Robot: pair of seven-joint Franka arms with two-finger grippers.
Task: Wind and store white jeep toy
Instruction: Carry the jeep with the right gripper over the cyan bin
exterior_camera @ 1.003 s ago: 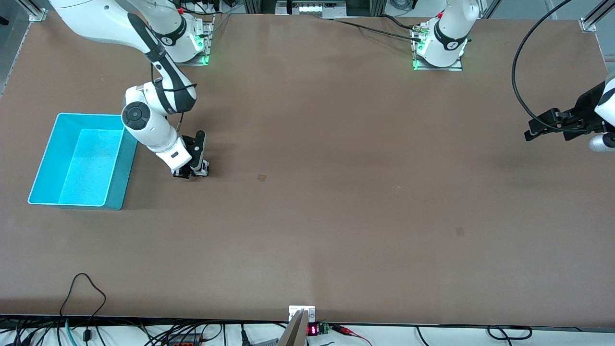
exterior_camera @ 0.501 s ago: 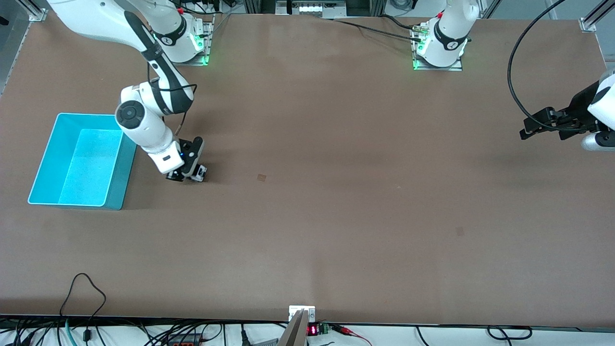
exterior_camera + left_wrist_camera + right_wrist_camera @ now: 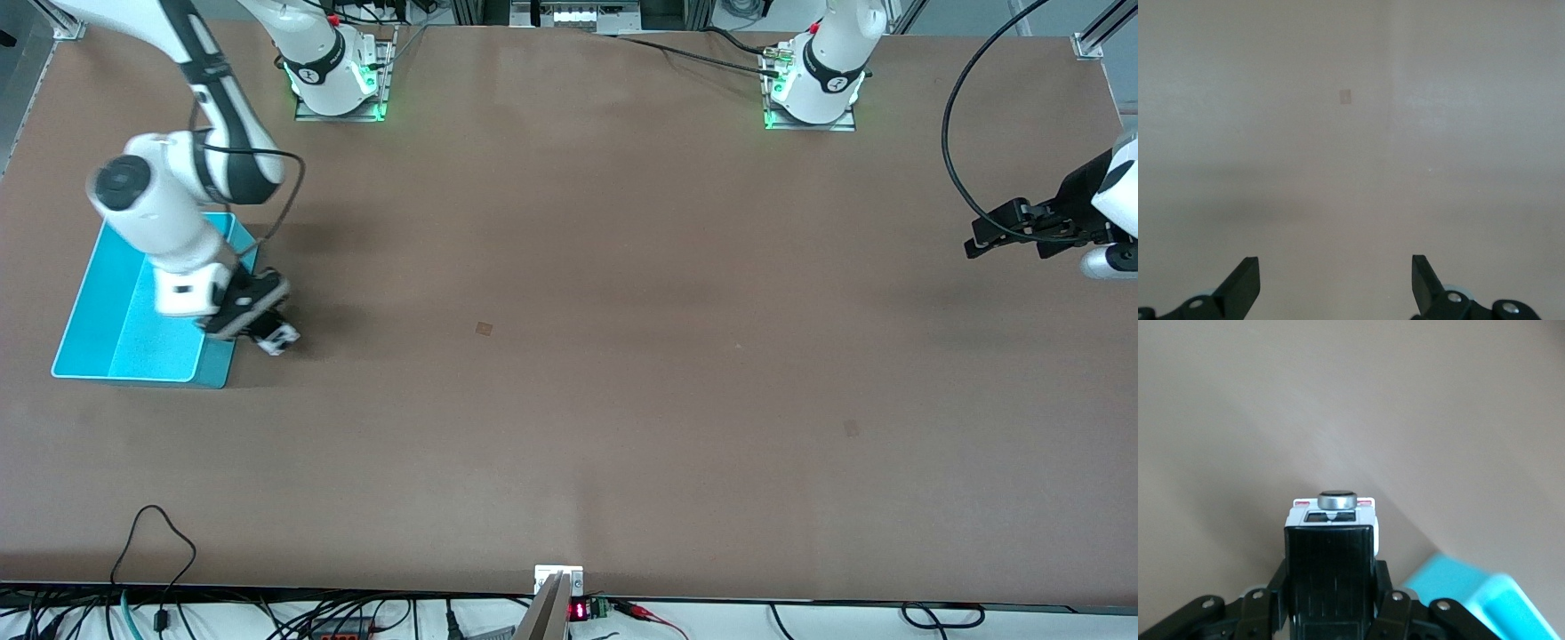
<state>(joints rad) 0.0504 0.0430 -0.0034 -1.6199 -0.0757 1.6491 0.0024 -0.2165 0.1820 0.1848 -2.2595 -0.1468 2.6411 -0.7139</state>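
- Front view: the brown desk [image 3: 622, 356] is seen from above, with both arm bases along its top edge.
- The right arm is reached out from its base toward the right arm's end of the desk, and the right pincer [image 3: 264, 331] is held in the air over the desk surface just beside the turquoise bin [image 3: 133, 342].
- The white toy jeep [image 3: 277, 338] is pinched between the fingers of the right pincer; only its white end is visible below the black fingers, and it is carried clear of the bin's rim.
- The bin is set on the desk at the right arm's end; part of it is covered by the wrist of the right arm.
- The left pincer [image 3: 978, 242] is held above the desk at the left arm's end, where the left arm waits; its black fingers are pointed toward the middle of the desk.
- A small square mark [image 3: 484, 328] is found on the desk near the middle, well apart from both pincers.
- Left wrist view: the two fingertips [image 3: 1245, 283] of the left pincer are spread wide, with nothing between them; only bare desk and a small pale square mark [image 3: 1345, 97] are seen.
- Right wrist view: the jeep [image 3: 1331, 540] is clamped between the closed fingers, its black roof panel facing the camera and a round grey disc [image 3: 1337, 499] at its end.
- A corner of the bin [image 3: 1485, 600] is shown beside the held jeep, lower than it.
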